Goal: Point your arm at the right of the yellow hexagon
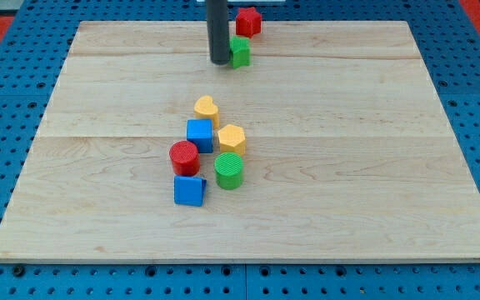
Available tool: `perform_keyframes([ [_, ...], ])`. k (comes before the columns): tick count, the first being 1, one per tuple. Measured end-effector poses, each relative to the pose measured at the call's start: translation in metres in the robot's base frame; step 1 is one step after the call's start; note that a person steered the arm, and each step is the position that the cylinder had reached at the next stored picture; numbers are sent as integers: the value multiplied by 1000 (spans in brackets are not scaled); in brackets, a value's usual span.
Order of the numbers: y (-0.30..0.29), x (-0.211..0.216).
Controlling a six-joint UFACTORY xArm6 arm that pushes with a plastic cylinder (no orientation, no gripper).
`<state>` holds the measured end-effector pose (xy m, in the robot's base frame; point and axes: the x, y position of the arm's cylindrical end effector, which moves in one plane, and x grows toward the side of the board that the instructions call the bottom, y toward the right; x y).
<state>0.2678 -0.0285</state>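
Note:
The yellow hexagon [232,137] lies near the board's middle, just right of a blue cube [199,135] and above a green cylinder [229,170]. My tip [220,62] is at the view's top, well above the hexagon, touching or nearly touching the left side of a green block [240,52]. The rod rises out of the top of the view.
A yellow heart-shaped block [206,108] sits above the blue cube. A red cylinder [184,157] and a blue block [190,190] lie lower left of the hexagon. A red block [248,21] sits at the top edge. The wooden board [373,167] rests on a blue pegboard.

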Motion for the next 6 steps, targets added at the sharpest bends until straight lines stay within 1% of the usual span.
perform_keyframes([
  [1, -4, -15],
  [3, 17, 6],
  [4, 30, -25],
  [6, 5, -18],
])
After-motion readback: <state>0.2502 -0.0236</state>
